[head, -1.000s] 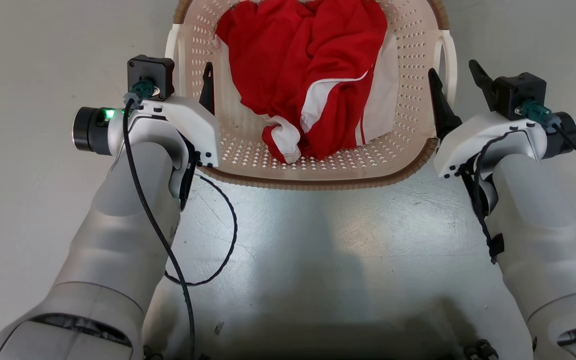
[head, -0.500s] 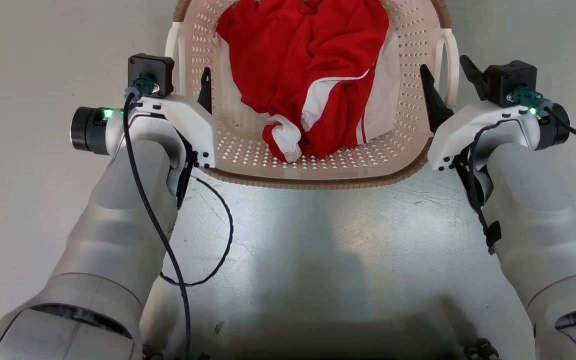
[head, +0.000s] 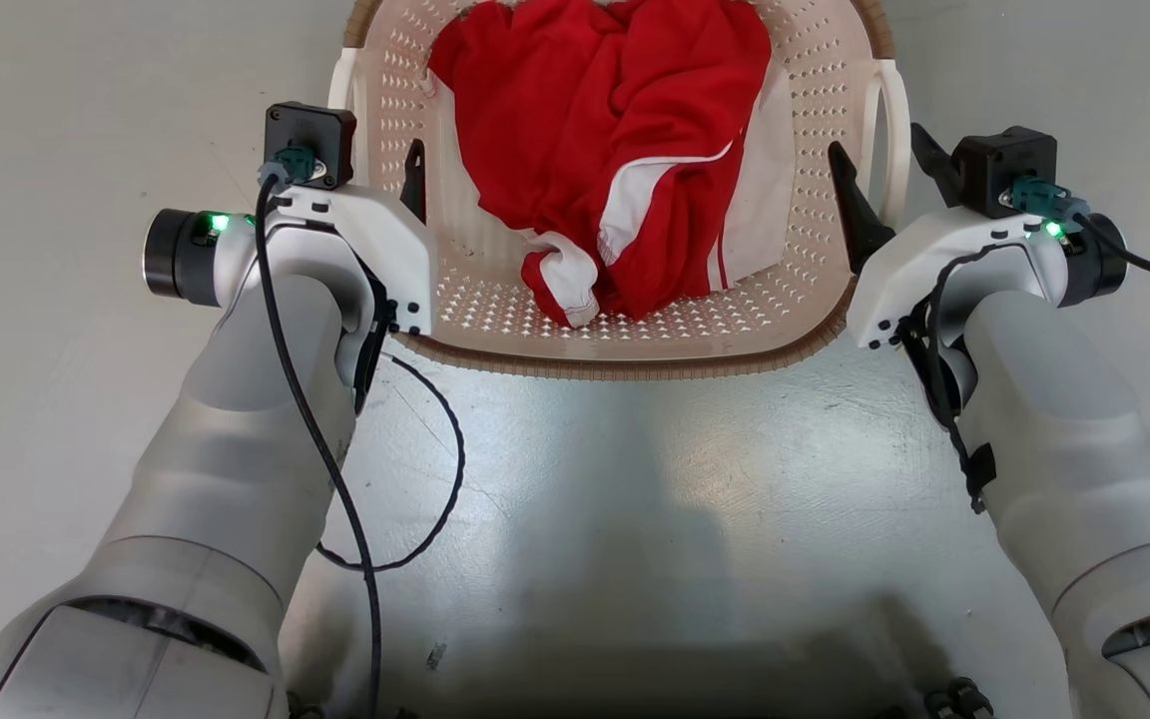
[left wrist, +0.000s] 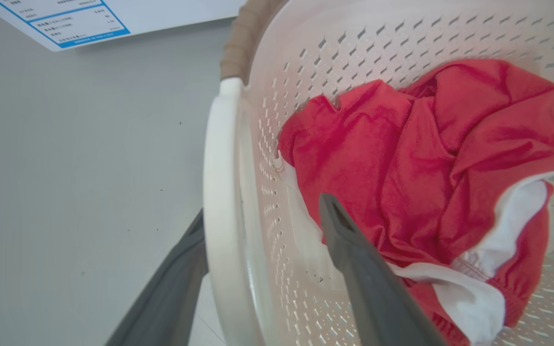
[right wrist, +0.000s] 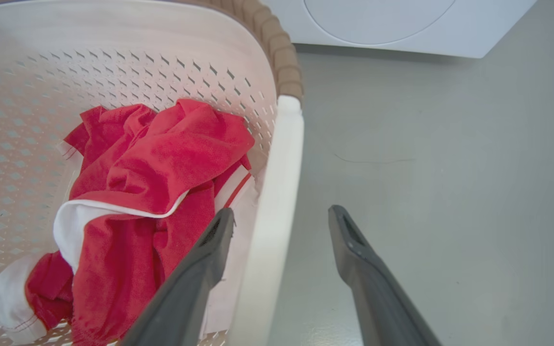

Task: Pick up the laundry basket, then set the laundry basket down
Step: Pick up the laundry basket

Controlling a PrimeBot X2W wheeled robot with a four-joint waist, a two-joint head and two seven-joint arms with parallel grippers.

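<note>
Right gripper (right wrist: pixel 282 212) straddles the laundry basket (right wrist: pixel 113 53) handle (right wrist: pixel 279 182); wrist view shows washer (right wrist: pixel 392 24).

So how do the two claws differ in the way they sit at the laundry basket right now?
The left gripper straddles the left handle of the laundry basket; the right gripper straddles its right handle. The left gripper's outer finger is tucked close beside its handle, while the right gripper's outer finger stands clear of its handle, over the floor. Both are open, with one finger inside the basket and one outside.
</note>
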